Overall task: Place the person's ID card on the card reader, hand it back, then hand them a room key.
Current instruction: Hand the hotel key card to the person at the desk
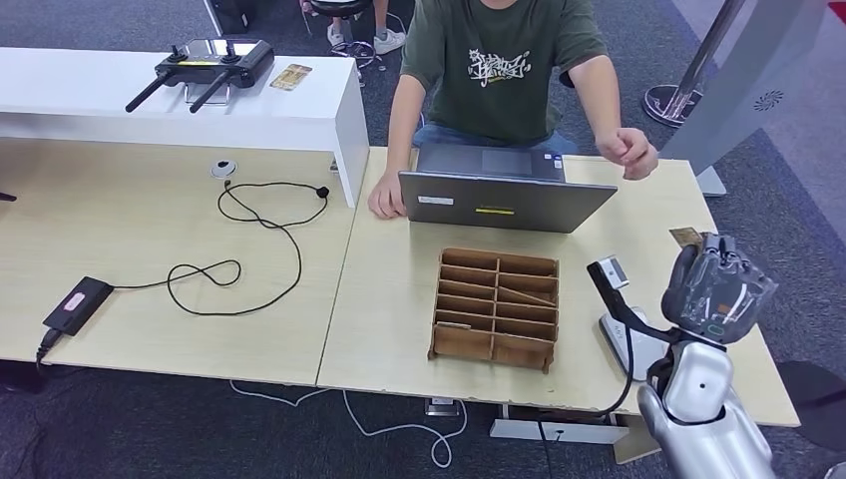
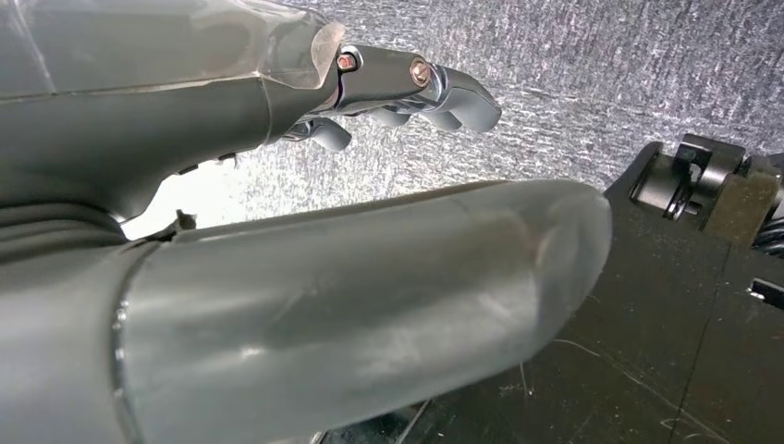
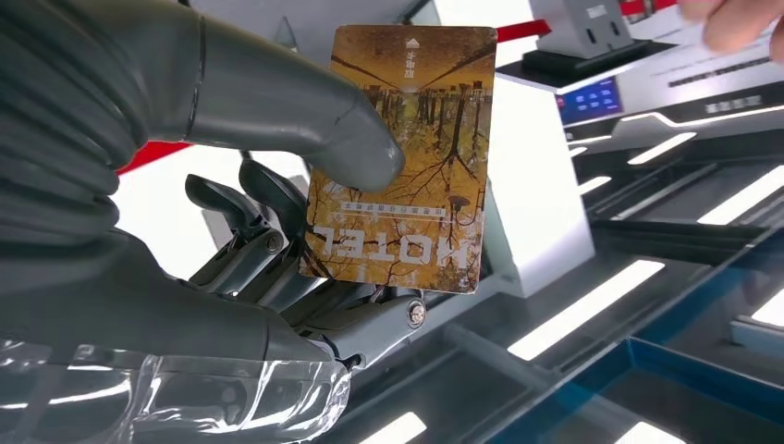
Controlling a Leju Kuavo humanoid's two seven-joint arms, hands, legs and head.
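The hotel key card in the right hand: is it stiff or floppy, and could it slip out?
The hotel key card probably is stiff: it stands flat, unbent, beyond the right hand. It looks thin and likely light. Its glossy face, pinched only near one edge by the thumb, might slip if pulled sideways.

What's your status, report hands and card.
Right hand pinches hotel card, raised toward person. Left hand holds nothing. Person's hand lifted near it; nothing in between.
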